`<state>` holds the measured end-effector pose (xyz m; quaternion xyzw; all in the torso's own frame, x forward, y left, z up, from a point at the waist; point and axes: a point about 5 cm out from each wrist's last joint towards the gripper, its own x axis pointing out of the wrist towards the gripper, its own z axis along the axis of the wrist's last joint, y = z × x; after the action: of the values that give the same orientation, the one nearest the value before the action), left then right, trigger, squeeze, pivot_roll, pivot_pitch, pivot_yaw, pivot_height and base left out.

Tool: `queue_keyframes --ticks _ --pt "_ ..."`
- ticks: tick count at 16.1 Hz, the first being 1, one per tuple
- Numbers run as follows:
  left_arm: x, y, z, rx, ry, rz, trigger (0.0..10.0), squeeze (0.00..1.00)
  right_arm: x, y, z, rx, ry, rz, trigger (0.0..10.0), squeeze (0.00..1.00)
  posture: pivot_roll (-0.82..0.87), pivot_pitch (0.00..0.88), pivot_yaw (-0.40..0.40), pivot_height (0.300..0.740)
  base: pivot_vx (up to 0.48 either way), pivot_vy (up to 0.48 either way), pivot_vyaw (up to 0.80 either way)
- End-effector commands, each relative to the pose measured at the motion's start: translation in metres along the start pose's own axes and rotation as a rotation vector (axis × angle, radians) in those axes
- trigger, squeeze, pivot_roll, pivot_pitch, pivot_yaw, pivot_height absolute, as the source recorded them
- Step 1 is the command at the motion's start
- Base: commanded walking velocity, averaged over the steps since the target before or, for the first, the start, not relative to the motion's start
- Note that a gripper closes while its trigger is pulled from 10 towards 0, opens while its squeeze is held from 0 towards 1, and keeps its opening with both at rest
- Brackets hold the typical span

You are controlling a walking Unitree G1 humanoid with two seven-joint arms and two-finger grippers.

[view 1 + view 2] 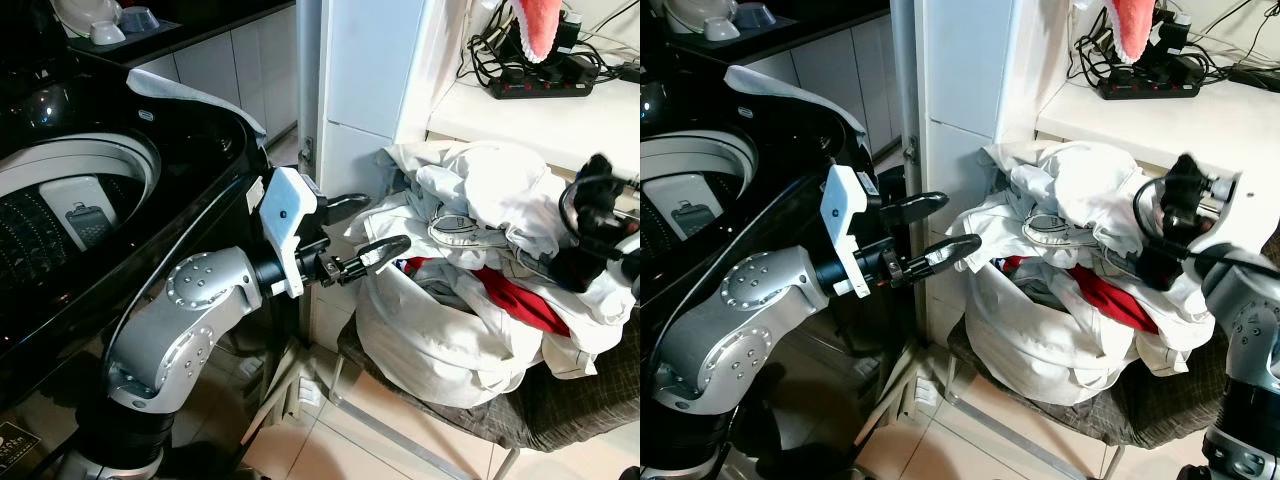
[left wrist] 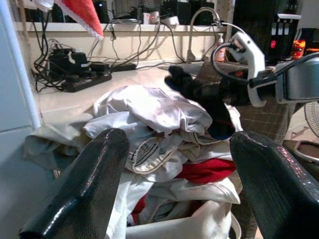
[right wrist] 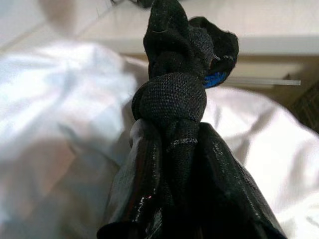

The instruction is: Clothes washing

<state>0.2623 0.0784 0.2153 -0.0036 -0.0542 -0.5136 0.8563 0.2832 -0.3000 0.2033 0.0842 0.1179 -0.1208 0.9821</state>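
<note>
beside a white cabinet (image 1: pixel 365 70), a heap of laundry (image 1: pixel 480 250) is piled on a chair (image 1: pixel 560 400), with the open top-loading washing machine (image 1: pixel 70 190) to the robot's left. the right gripper (image 3: pixel 174 149) is seen closed on a knotted black garment (image 3: pixel 174 89) just above the heap, while the left gripper (image 1: pixel 372 230) is held wide apart and empty at the heap's left edge. the step in hand is judged to be picking clothes off the pile, so a lift and a carry across to the drum would be called for next.
</note>
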Motion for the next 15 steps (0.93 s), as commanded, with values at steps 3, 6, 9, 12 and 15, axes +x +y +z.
queue_keyframes --ticks 3,6,9,12,15 --pt "-0.002 0.011 0.007 0.038 -0.045 0.090 10.0 0.00 -0.009 0.003 0.033 -0.110 -0.140 -0.014 0.0 0.00 -0.05 0.000 -0.019 0.740 0.000 0.000 0.00" --pt "0.001 0.038 0.022 -0.001 -0.155 0.305 10.0 0.15 -0.023 0.051 0.073 -0.228 -0.408 0.224 0.0 0.00 -0.06 0.000 -0.011 0.740 0.000 0.000 0.00" --pt "0.007 0.033 0.041 -0.278 -0.361 0.222 10.0 1.00 -0.040 0.124 0.068 -0.192 -0.498 0.682 0.0 0.00 -0.06 0.000 -0.014 0.740 0.000 0.000 0.00" --pt "0.011 0.029 0.058 -0.527 -0.547 0.161 10.0 1.00 -0.053 0.169 0.036 -0.123 -0.459 0.970 0.0 0.00 -0.04 0.000 -0.028 0.740 0.000 0.000 0.00" --pt "0.006 0.027 0.062 -0.618 -0.575 0.097 10.0 1.00 -0.064 0.183 0.020 -0.122 -0.421 1.130 0.0 0.00 -0.04 0.000 -0.037 0.740 0.000 0.000 0.00"
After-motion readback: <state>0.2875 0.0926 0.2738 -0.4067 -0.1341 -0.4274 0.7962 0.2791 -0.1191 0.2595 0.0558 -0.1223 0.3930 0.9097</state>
